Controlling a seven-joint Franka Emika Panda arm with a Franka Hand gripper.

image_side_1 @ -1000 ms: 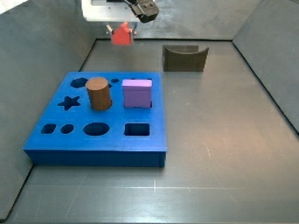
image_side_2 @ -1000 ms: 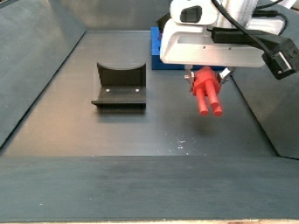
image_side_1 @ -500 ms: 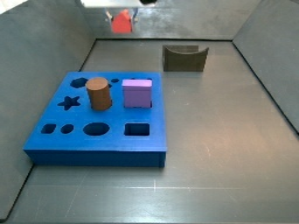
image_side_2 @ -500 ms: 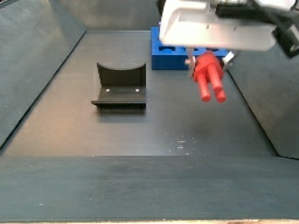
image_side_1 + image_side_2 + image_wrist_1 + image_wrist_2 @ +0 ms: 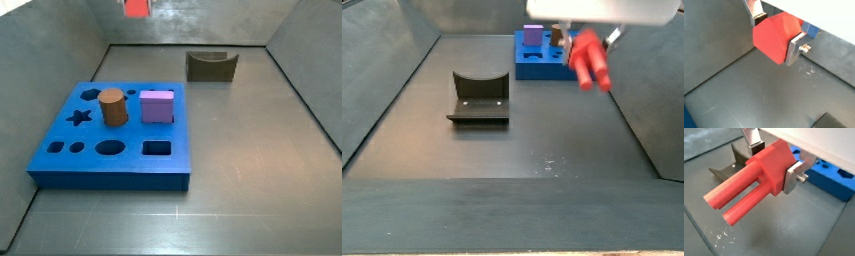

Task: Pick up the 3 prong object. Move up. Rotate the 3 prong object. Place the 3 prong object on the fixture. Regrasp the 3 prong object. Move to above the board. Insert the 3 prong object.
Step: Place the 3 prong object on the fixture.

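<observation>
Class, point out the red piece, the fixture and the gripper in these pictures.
Red piece point(image 5: 747, 190): wrist view, on its upper prong.
Fixture point(image 5: 478, 100): side view, on its upright back wall.
Gripper point(image 5: 774, 158): wrist view, midway between the fingers, which clamp the red piece.

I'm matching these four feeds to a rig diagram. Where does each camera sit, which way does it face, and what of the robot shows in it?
Wrist view: sits by the pincer, looks down at the floor; silver fingers clamp the 2 prong object.
Wrist view: same mount, looks along the prongs of the 2 prong object; fixture and board lie behind.
Side view: high, beyond the board, facing the fixture; no robot part shows.
Side view: high at the opposite end, fixture nearer, board behind; the pincer's white body shows.
Both side views share board, fixture and red piece.
</observation>
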